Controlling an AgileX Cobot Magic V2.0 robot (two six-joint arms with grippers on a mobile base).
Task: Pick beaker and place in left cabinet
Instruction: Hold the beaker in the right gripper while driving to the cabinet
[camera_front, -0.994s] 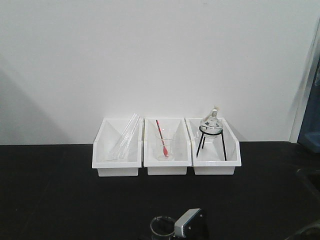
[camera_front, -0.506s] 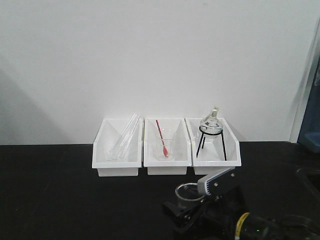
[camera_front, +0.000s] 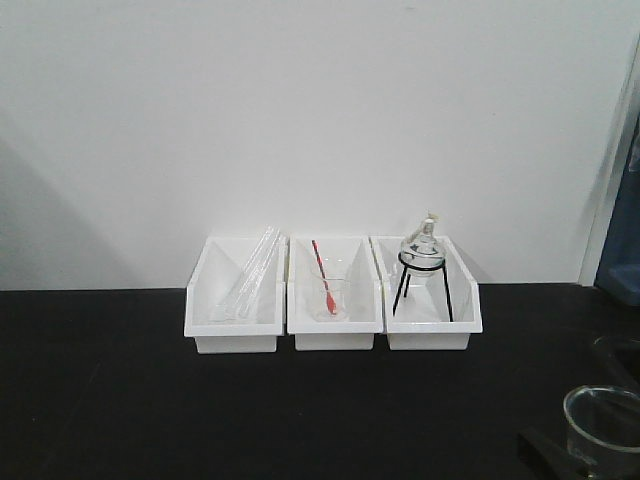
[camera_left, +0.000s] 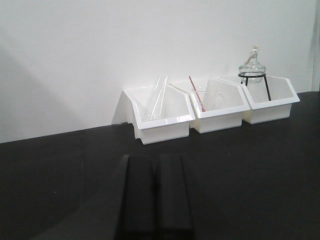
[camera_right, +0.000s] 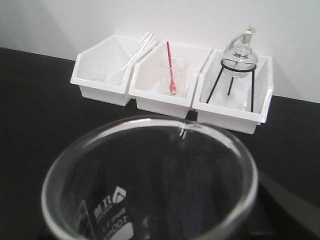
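Observation:
The clear glass beaker (camera_right: 150, 180) fills the lower part of the right wrist view, rim toward the camera, with white print on its wall. My right gripper (camera_right: 167, 205) is shut on it; its dark fingers show only dimly through the glass. In the front view the beaker (camera_front: 602, 428) hangs at the bottom right corner, with one dark finger (camera_front: 545, 452) beside it. My left gripper (camera_left: 156, 195) is shut and empty, well above the black bench top (camera_left: 260, 170). The left cabinet is out of view.
Three white bins stand in a row against the white wall: one holds glass tubes (camera_front: 248, 275), one a beaker with a red rod (camera_front: 328, 290), one a round flask on a black tripod (camera_front: 421, 262). A blue panel (camera_front: 622, 250) shows at the right edge.
My right gripper has carried the beaker from the bottom centre of the front view to the bottom right corner, and most of the arm has left that view.

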